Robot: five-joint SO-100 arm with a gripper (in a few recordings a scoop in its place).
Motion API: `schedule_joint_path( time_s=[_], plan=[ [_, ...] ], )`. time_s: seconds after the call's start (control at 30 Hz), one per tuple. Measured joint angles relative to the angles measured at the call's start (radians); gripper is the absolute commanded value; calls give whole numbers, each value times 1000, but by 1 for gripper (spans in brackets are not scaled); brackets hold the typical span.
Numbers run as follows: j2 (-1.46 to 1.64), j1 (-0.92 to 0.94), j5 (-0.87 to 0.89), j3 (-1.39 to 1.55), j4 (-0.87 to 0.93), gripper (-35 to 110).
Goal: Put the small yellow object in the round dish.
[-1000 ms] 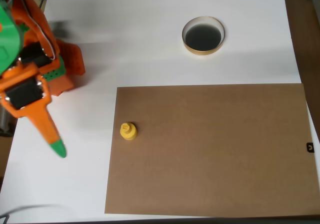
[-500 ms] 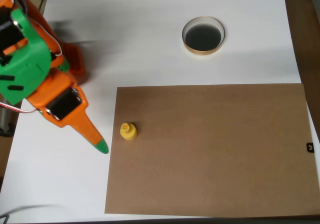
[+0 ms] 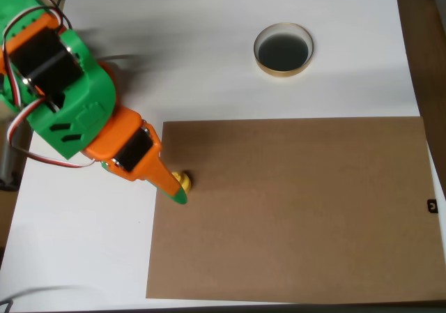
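The white table (image 3: 230, 83) is seen from overhead, with a brown cardboard sheet (image 3: 300, 208) laid over its lower right part. The orange-and-green arm (image 3: 70, 111) reaches in from the upper left, slanting down and to the right. Its gripper (image 3: 175, 191) ends in a green tip at the sheet's left edge — whether the fingers are parted or together cannot be told, since a single finger profile is presented from above. The round dish (image 3: 283, 49) stands on bare table above the sheet, well apart and to the upper right of the gripper. The small yellow object (image 3: 184, 180) sits on the sheet near its left edge, partly covered by the tip; what shows lies just up-right of it, to the side of the arm's line — so the grasp is judged imminent, not yet made.
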Motion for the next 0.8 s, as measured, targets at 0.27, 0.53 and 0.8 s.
schedule_joint_path(
  time_s=[0.27, 0.53, 0.8],
  plan=[
    [-109, -26, 21, 0, -11, 27],
    [-196, -75, 38, -5, -28, 27],
    [-239, -95, 37, -6, -21, 26]
  ],
)
